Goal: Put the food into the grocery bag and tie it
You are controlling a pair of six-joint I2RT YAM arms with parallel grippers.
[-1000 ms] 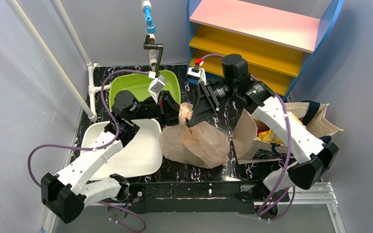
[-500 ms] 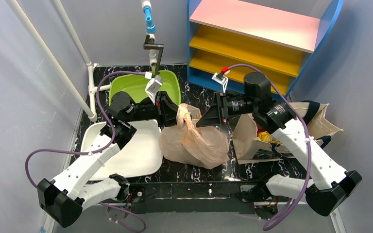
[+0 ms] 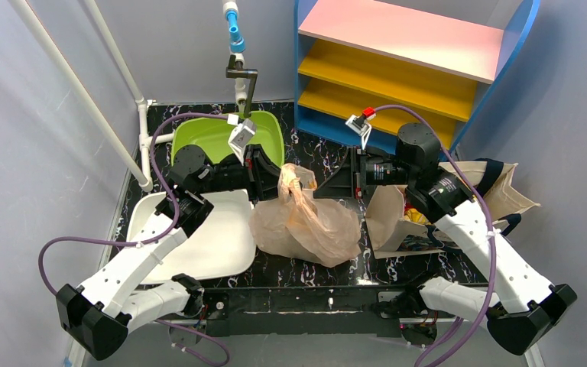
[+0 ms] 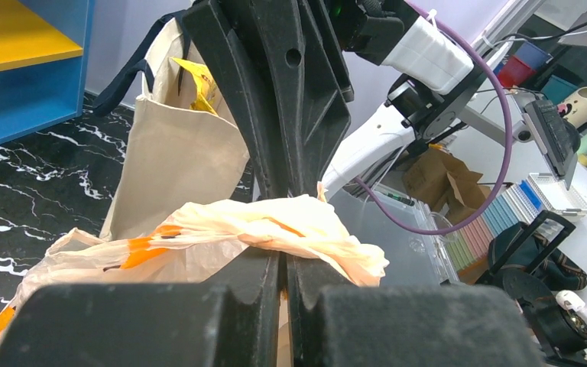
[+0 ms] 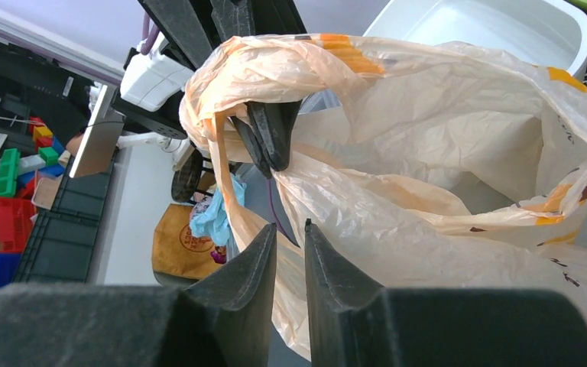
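The beige grocery bag (image 3: 306,225) slumps on the black marble tabletop between both arms. My left gripper (image 3: 273,177) is shut on one twisted handle (image 4: 275,225) and holds it lifted; a sliver of plastic shows between the fingers (image 4: 260,298). My right gripper (image 3: 317,193) hovers just right of that handle, its jaws a narrow gap apart with the bag's plastic showing between them (image 5: 290,225). Beyond them the bag's mouth (image 5: 443,153) gapes, and crumpled plastic hides what lies inside. A yellow packet (image 4: 196,80) pokes out of the cream tote.
A cream canvas tote (image 3: 497,195) lies at the right under my right forearm. A white tub (image 3: 222,245) and a green tub (image 3: 214,134) sit at the left. A blue, yellow and pink shelf (image 3: 413,53) stands behind, and white pipes (image 3: 84,92) rise at the left.
My right gripper has turned beside the bag's handle, and its jaws have narrowed. The right arm's elbow swung outward. The left gripper kept hold of the handle.
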